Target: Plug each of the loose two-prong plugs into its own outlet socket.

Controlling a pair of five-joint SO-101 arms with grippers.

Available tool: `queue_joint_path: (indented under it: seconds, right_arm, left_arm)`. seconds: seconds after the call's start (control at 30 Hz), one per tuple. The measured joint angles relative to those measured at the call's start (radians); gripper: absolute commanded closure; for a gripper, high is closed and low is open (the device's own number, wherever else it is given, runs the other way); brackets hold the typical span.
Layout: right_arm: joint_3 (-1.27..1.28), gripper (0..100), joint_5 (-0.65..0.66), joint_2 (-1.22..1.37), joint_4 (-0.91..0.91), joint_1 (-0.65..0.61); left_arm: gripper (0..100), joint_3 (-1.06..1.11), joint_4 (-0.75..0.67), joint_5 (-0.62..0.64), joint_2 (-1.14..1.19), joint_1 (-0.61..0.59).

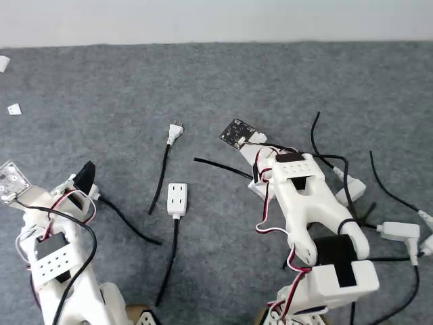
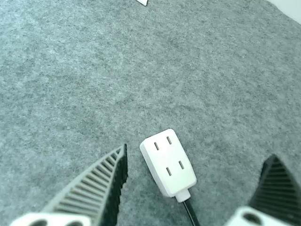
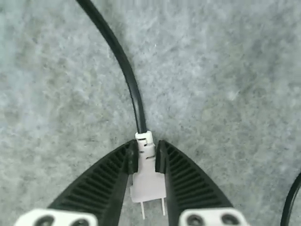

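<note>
Nearby, tangled black cords [image 1: 216,166] and white plugs [image 1: 399,231] on grey carpet [image 1: 101,81].

Grey carpet [image 1: 101,74] spreads underneath; a white scrap [image 1: 13,109] lies near its edge.

Grey felt-like table cover [image 1: 101,81], pale wall strip [image 1: 216,20] behind, even light

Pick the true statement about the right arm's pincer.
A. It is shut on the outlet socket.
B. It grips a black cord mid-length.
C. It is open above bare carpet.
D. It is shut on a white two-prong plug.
D: in the right wrist view the right pincer is clamped on both sides of the white two-prong plug, whose black cord leads away across the carpet.
</note>
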Motion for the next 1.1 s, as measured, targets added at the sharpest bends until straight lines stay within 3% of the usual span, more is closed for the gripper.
queue_joint_path:
  seconds: [0.13, 0.37, 0.47, 0.53, 0.77, 1.1]
  right_arm:
    - [-0.043, 91.9, 0.011, 0.04, 0.026, 0.0]
    - [-0.287, 92.8, 0.028, 0.213, 0.226, 0.0]
    - [-0.41, 99.6, 0.028, 0.296, 0.321, 0.0]
    - [-0.465, 98.9, 0.028, 0.328, 0.364, 0.005]
    - [-0.488, 98.9, 0.028, 0.338, 0.382, 0.008]
    - [-0.486, 98.9, -0.144, 0.201, 0.482, 0.002]
  left_arm:
    - [59, 0.0, 0.0, 0.0, 0.0, 0.0]
    - [59, 0.0, 0.0, 0.0, 0.0, 0.0]
    - [59, 0.0, 0.0, 0.0, 0.0, 0.0]
    - [59, 0.0, 0.0, 0.0, 0.0, 0.0]
    - [59, 0.0, 0.0, 0.0, 0.0, 0.0]
    - [59, -0.002, 0.055, -0.035, 0.063, 0.063]
